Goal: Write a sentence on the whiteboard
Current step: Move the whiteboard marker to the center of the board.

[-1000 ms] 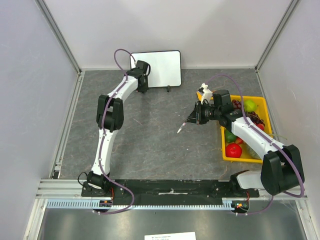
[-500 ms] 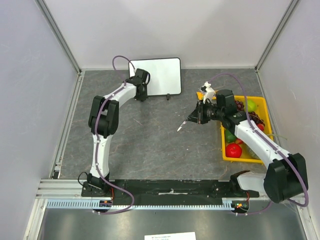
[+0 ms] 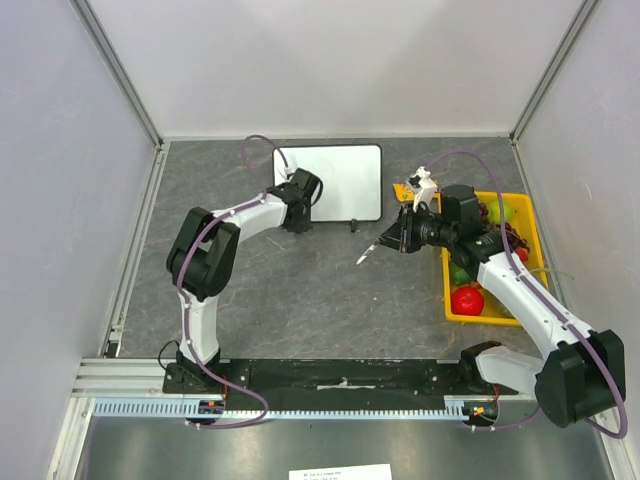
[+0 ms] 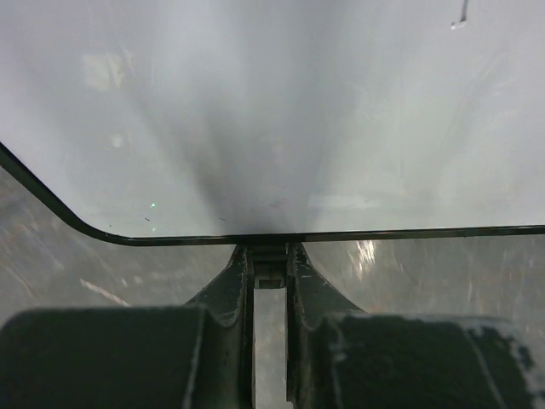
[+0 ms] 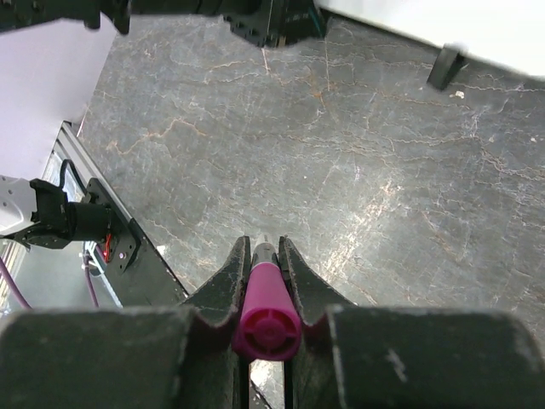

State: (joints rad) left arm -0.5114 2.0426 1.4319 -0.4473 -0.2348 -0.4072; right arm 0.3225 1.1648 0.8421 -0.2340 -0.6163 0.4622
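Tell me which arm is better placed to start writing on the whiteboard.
Right. The right gripper holds the marker, tip aimed down at the bare table. The left gripper is clamped on the whiteboard's edge, pulling it toward the bases.

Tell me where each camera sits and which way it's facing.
Top external: above and behind the bases, looking down on the grey stone-patterned table; both arms show.
Left wrist: faces the black-framed white whiteboard, left end effector pinching its edge.
Right wrist: looks down at table, right end effector gripping a magenta plastic marker.
Shared: whiteboard, in top and left wrist.
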